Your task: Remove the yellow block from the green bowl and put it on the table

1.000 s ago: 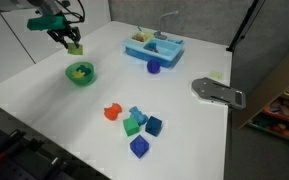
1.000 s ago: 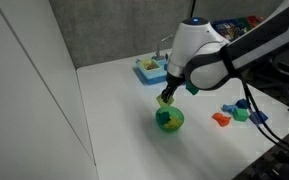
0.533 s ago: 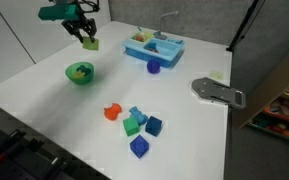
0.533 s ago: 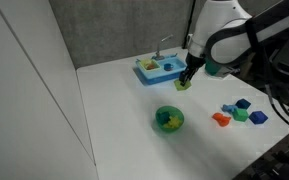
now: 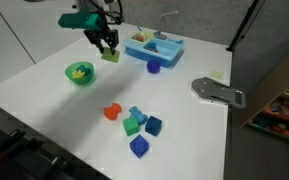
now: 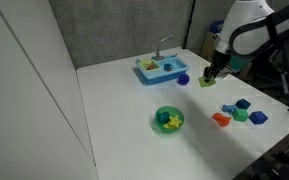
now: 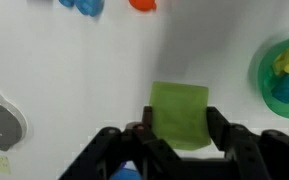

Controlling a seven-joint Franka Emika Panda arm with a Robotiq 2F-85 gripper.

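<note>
My gripper (image 5: 107, 50) is shut on the yellow block (image 5: 110, 57), a greenish-yellow cube, and holds it in the air above the white table (image 5: 44, 110), between the green bowl (image 5: 80, 72) and the blue tray. In the wrist view the block (image 7: 179, 108) sits between the two black fingers of the gripper (image 7: 179, 128), and the green bowl (image 7: 268, 78) lies at the right edge with a yellow and a blue piece in it. In an exterior view the gripper (image 6: 208, 77) and block (image 6: 206, 83) are well away from the bowl (image 6: 169, 119).
A light-blue tray (image 5: 152, 47) stands at the back with a blue ball (image 5: 154, 67) in front of it. A grey flat object (image 5: 217, 92) lies near the table's edge. An orange-red block (image 5: 112, 112) and several blue and green blocks (image 5: 140, 124) lie nearer the front.
The gripper has carried the yellow block away from above the green bowl, across the table towards the blue tray. The bowl has not moved.
</note>
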